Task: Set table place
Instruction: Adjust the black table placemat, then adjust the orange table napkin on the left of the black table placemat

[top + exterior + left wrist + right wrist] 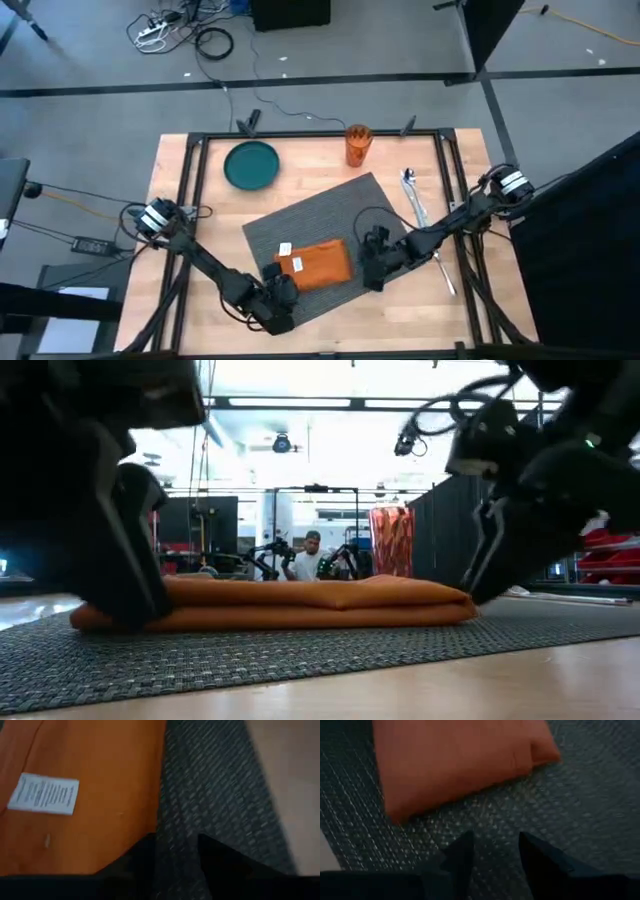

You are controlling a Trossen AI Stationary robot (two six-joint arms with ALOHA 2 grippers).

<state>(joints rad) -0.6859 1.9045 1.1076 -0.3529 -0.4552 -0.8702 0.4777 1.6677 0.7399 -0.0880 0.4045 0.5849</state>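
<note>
The place, a dark grey ribbed mat [330, 215], lies askew in the middle of the wood-grain table [215, 215]. A folded orange napkin [318, 265] with a white tag [45, 794] lies flat on the mat's near part. My left gripper [177, 852] is open, low over the mat at the napkin's left end [95, 615]. My right gripper [495, 852] is open too, low over the mat just off the napkin's right end [455, 600], with bare mat between its fingers and the cloth. My left gripper has one finger [142, 850] right at the napkin's long edge [157, 820], the other over bare mat. The fingers slant down from the near left. Whether the finger touches the cloth, I cannot tell.
A teal plate [251, 165] sits at the far left of the table and an orange cup [358, 144] at the far middle. Cutlery [414, 198] lies right of the mat, under my right arm. A person [310, 565] shows in the room beyond.
</note>
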